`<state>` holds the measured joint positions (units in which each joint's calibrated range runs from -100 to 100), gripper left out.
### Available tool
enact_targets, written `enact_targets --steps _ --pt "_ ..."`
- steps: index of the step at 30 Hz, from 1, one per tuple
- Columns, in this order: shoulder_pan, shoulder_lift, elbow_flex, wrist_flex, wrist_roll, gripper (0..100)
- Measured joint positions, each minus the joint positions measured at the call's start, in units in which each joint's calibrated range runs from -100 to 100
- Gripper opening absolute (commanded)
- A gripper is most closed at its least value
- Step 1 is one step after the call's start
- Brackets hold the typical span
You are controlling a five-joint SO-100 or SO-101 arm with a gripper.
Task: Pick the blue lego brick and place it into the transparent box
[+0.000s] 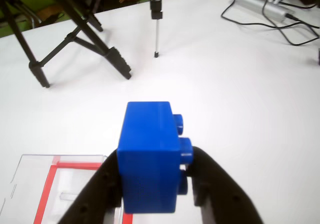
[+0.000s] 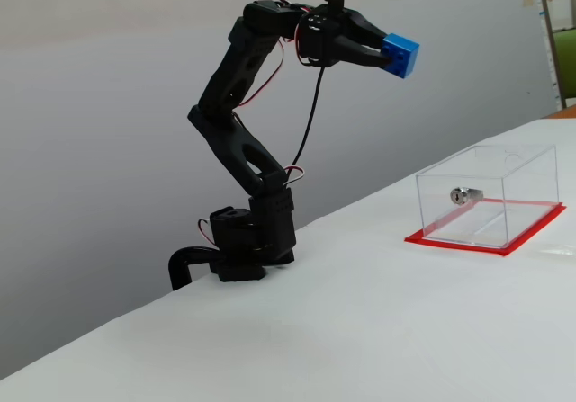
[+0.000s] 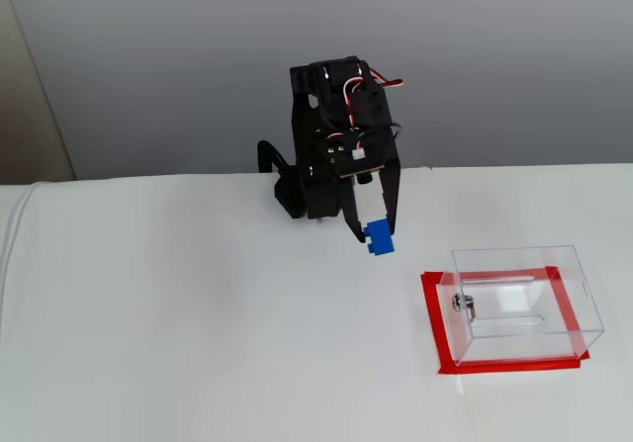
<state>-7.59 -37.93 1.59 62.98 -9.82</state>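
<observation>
I'm holding the blue brick (image 1: 150, 156) in the claw (image 1: 152, 184), whose two black fingers are pinching it from either side, studs facing right in the wrist view. In a fixed view the arm is carrying the brick (image 2: 400, 56) high above the white counter (image 2: 360, 330), well apart from the clear box (image 2: 490, 195). The box is sitting on its red base, with its silver lock (image 3: 461, 305) facing the arm.

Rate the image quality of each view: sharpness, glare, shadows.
Wrist view: soft overall, the blue lego brick slightly blurred, white table bright, nearly washed out. A fixed view: fairly sharp, even light, the transparent box showing faint reflections. Another fixed view: sharp, diffuse light, only a weak shadow near the gripper.
</observation>
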Motion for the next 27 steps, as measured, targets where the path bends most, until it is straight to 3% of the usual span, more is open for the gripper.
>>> enact_targets --steps 15,27 --pt "-28.10 9.05 7.15 -8.31 0.00 2" --pt "-37.71 22.75 1.85 -8.48 0.05 2"
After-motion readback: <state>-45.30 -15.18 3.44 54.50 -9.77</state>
